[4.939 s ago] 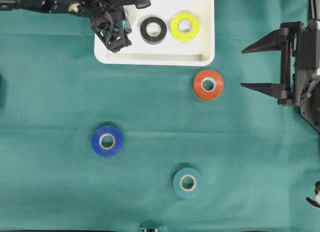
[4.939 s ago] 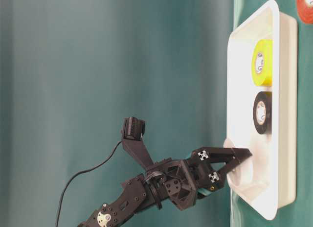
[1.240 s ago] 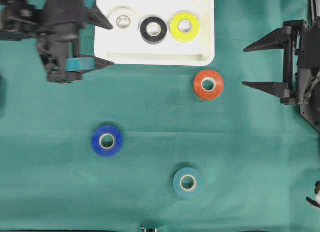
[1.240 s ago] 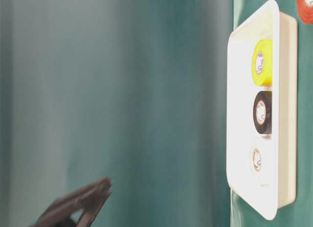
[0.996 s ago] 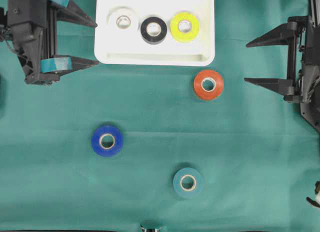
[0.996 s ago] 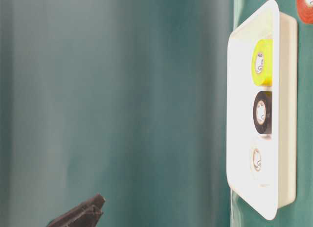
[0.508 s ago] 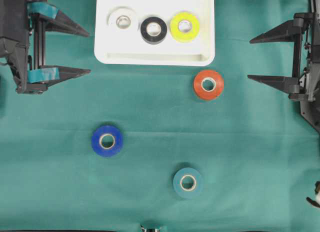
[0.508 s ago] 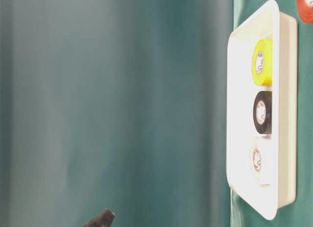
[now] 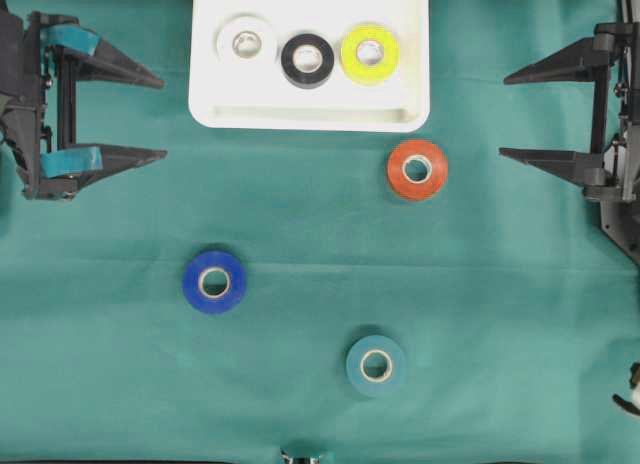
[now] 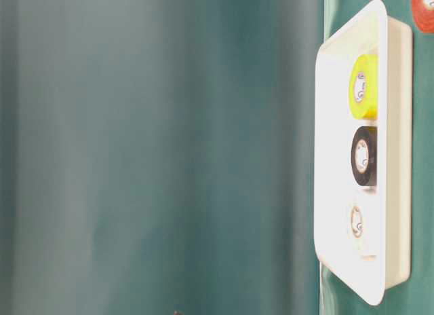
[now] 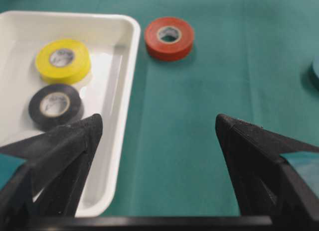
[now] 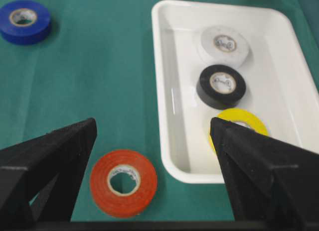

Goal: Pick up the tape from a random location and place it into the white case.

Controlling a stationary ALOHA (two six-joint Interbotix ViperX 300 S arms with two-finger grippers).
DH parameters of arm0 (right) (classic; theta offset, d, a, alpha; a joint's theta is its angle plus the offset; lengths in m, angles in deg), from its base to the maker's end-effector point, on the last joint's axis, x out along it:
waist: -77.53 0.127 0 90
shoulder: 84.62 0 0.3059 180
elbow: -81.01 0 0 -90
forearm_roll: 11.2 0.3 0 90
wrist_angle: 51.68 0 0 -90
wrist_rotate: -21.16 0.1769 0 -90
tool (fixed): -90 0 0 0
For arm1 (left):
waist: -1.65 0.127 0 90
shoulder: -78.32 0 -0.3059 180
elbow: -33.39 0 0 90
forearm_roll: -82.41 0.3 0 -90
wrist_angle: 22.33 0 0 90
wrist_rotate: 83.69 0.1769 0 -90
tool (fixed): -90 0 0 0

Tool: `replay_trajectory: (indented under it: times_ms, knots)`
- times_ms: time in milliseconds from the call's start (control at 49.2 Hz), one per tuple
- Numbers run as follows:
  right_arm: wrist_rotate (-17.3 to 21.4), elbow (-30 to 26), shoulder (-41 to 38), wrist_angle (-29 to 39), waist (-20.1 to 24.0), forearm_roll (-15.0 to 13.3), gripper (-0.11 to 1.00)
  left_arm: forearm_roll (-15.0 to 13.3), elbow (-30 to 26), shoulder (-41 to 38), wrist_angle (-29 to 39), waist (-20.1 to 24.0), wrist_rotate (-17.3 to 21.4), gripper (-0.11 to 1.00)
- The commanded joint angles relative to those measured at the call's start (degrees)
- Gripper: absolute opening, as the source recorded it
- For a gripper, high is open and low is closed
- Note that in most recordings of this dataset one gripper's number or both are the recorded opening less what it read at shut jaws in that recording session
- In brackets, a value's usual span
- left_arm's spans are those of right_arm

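Fingers (image 9: 125, 74) of the left gripper (image 9: 155, 119) stand wide apart with nothing between them, at the left edge of the green cloth (image 9: 300, 224); the right gripper (image 9: 510, 117) at the right edge is spread just as wide and empty too. A white case (image 9: 310, 116) lies at the top middle, holding a white tape (image 9: 245, 44), a black tape (image 9: 307, 59) and a yellow tape (image 9: 369, 53) in a row. An orange tape (image 9: 417, 169) lies just below the case's right corner. Well apart on the cloth lie a blue tape (image 9: 214, 281) and a teal tape (image 9: 376, 365).
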Motion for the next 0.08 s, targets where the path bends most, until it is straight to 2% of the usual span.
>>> replay_trajectory:
  times_ms: [0,61]
  knots:
    - [0.00,-0.88,-0.35,-0.44,-0.18,-0.09,0.90,-0.18,0.00,0.09,-1.85,-0.62,-0.09,1.00]
    - [0.00,-0.88,-0.44,-0.53,-0.18,-0.09,0.90,-0.18,0.35,0.09,-2.20,-0.70,-0.09,1.00]
